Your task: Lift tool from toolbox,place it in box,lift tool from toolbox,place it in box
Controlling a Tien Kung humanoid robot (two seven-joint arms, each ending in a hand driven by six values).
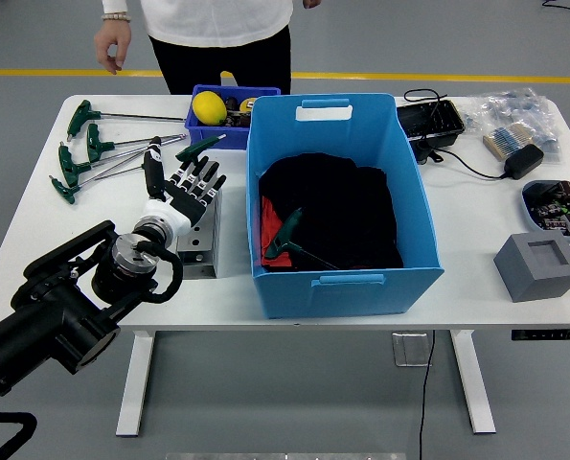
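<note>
Head view: left robot hand [184, 184] (fingers spread, empty) hovers just beside blue box [399, 172] left wall.

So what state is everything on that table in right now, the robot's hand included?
Left hand: fingers spread, holding nothing, over the grey block.
Big blue box: open-topped, dark cloth inside.
Green-handled tool in the box: lying on the cloth.
Tool by the hand: tilted, touching the fingers.
T-handle tools: lying flat on the table.
Small blue bin: holds a yellow ball.
Person's hand: away from the table.
</note>
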